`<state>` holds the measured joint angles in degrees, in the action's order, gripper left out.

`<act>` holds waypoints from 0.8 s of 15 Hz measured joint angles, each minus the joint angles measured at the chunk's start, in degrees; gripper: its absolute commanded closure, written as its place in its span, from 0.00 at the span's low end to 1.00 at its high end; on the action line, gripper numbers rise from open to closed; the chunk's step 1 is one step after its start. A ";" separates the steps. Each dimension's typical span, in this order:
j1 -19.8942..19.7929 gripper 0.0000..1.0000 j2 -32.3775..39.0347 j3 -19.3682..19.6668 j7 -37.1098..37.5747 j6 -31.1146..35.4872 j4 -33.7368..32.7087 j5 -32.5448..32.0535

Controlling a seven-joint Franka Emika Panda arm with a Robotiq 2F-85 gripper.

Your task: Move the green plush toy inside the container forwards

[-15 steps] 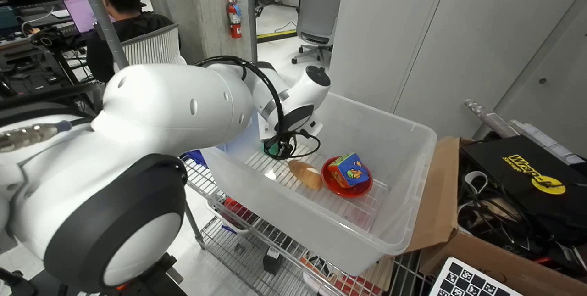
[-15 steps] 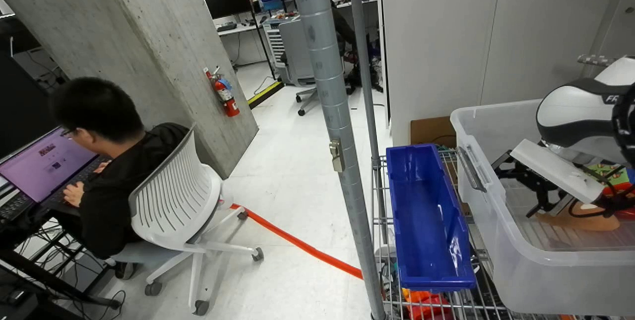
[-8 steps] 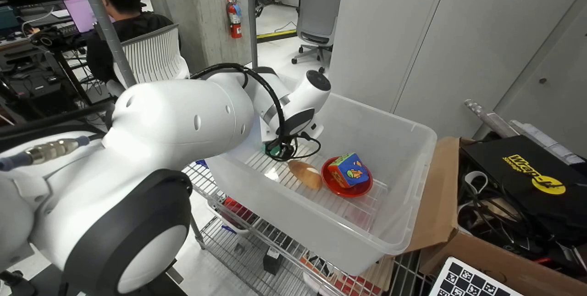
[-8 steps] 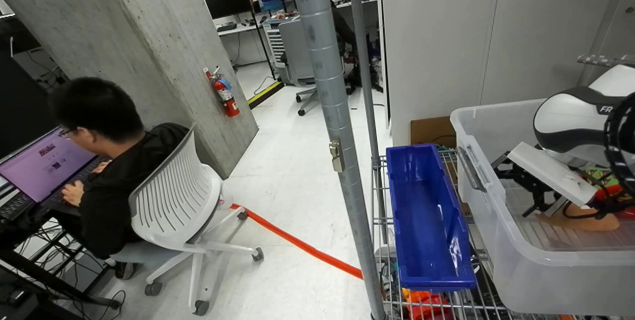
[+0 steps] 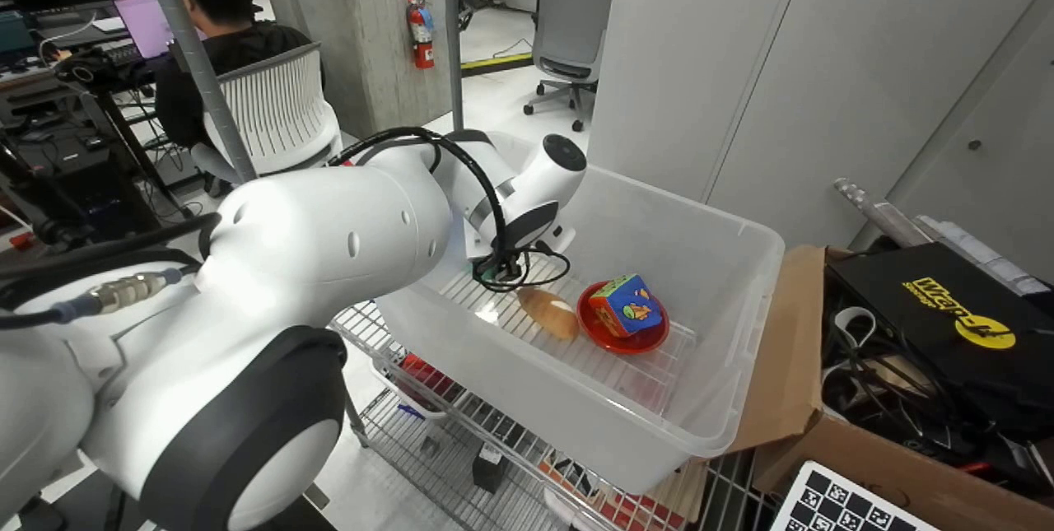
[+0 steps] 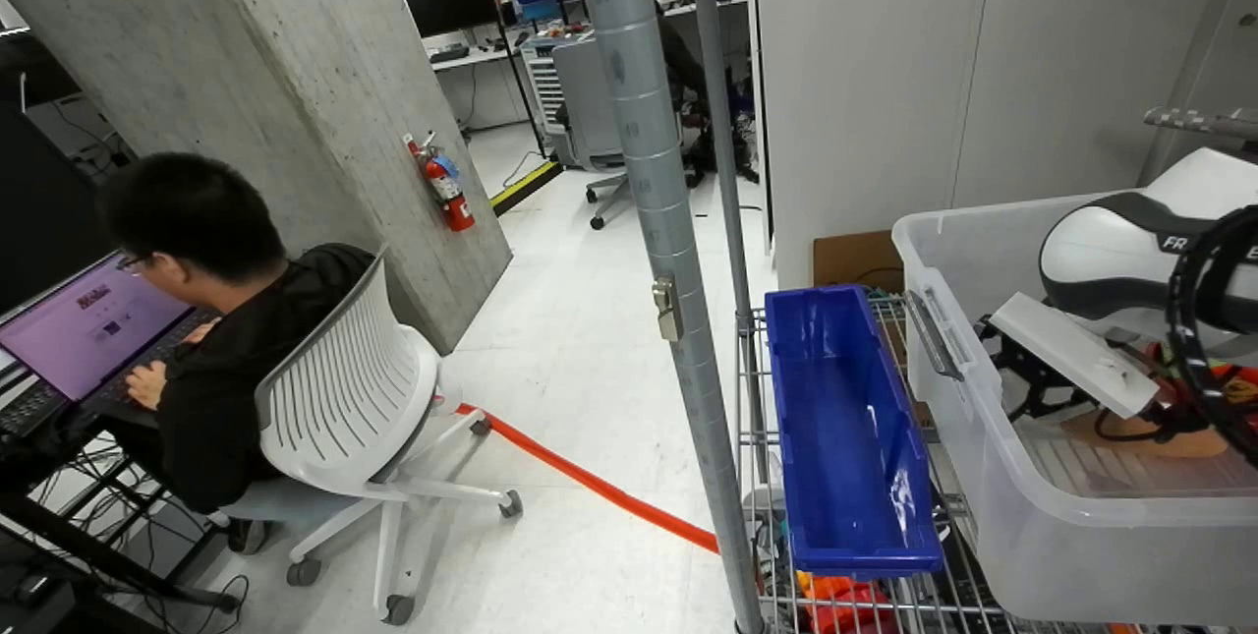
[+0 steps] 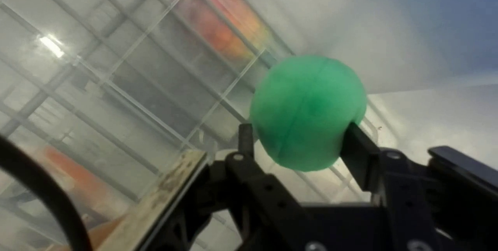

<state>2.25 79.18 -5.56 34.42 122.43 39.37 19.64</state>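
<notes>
The green plush toy is a round green lump on the bottom of the translucent container, close to a wall. My gripper is low inside the container with its fingers spread on either side of the toy. The right finger overlaps or touches the toy's side; the left fingertip lies against or just beside it. The fingers look open and I see no clear squeeze. In an exterior view only a sliver of the toy shows behind the wrist cables. In the exterior view with the blue bin, the toy is hidden.
A brown bread-like toy and a red bowl with a colourful cube lie in the container. A blue bin stands outside its end wall. A cardboard box is beside it. The container's high walls surround the gripper.
The arm has come down, and the gripper has hardly moved sideways in the exterior views. Less of the green toy shows now. The other objects have not moved.
</notes>
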 measured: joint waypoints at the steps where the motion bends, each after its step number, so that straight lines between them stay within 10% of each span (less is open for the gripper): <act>1: 0.12 0.79 0.33 -0.07 0.11 0.00 -0.71 0.00; 5: 0.30 0.99 1.16 -0.13 0.77 -0.16 -2.49 -0.01; 12: 0.72 0.97 -0.10 1.36 2.50 -0.18 -3.08 -0.57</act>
<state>2.97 79.08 -4.20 36.91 122.25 36.29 19.07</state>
